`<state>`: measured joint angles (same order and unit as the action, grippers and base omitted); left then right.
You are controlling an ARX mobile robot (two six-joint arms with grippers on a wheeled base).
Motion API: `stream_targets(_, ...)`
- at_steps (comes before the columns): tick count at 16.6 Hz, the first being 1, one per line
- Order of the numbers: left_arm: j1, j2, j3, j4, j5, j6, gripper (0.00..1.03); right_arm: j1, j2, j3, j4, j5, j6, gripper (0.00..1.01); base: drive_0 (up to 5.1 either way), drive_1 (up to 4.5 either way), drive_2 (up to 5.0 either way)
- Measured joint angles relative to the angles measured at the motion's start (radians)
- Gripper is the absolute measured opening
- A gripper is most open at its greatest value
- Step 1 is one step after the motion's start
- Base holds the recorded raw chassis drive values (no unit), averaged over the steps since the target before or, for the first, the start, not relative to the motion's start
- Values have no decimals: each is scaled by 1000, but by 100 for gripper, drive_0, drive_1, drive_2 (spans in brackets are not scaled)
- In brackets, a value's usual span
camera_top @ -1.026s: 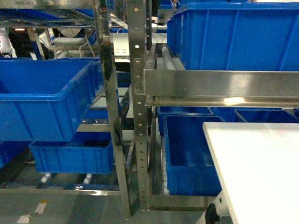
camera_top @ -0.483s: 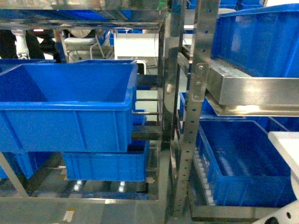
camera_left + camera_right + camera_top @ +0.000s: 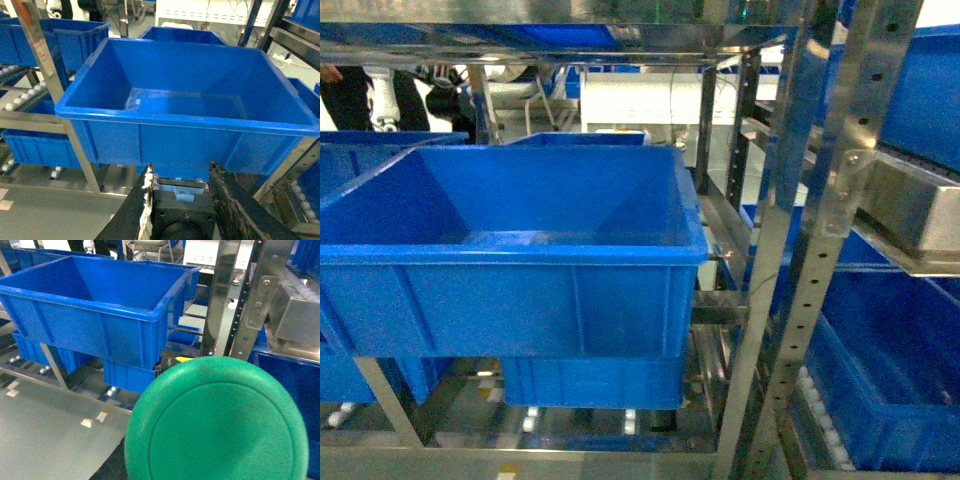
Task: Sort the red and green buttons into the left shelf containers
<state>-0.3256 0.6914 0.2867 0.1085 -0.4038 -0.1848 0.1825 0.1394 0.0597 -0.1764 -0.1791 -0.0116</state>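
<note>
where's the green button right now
The green button fills the lower right of the right wrist view, close to the camera, its round cap facing the camera, in front of the big blue tub on the left shelf.

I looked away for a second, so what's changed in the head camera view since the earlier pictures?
The view has swung left: the big blue tub slid from the left edge to the middle, the steel shelf post moved right, and the white tabletop has gone out of view. The tub looks unmoved on its rack, with nothing visible inside.
</note>
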Motion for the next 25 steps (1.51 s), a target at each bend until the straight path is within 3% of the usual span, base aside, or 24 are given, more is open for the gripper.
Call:
stream_targets(18, 0, 0, 0, 0, -3, 0, 27, 0, 2, 0, -1, 0, 0, 27, -457, 398, 68)
stream_targets(25, 0, 0, 0, 1, 0, 0, 27, 0, 1, 0, -1, 1, 0, 27, 2, 156, -151)
